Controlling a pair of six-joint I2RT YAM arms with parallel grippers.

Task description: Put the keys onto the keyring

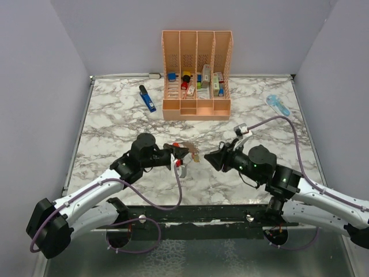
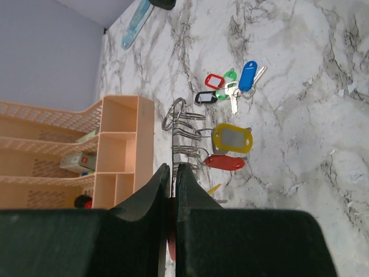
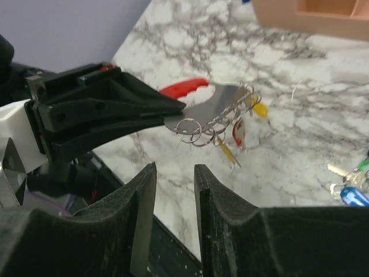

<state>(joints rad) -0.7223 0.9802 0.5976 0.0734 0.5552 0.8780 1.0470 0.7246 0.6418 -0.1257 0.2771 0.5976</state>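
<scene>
The left gripper [image 3: 164, 107] clamps the keyring [image 3: 222, 99] at table centre, long axis level, grey end pointing toward 3 o'clock (split rings [image 2: 184, 124], a yellow tag [image 2: 232, 138] and a red tag [image 2: 225, 162] dangle there). The right gripper [image 3: 174, 170] faces it, narrowly parted and empty. Loose keys [image 2: 230, 89] lie apart on the tabletop [image 2: 300, 173].

Bright, even light from overhead washes the marble desk [image 1: 259, 115], leaving only soft, short shadows beneath the arms [image 1: 92, 193]. The top view is sharp throughout. In the wrist views the left pincer [image 2: 172, 168] and right pincer [image 3: 174, 170] loom dark and slightly blurred near the lens.
</scene>
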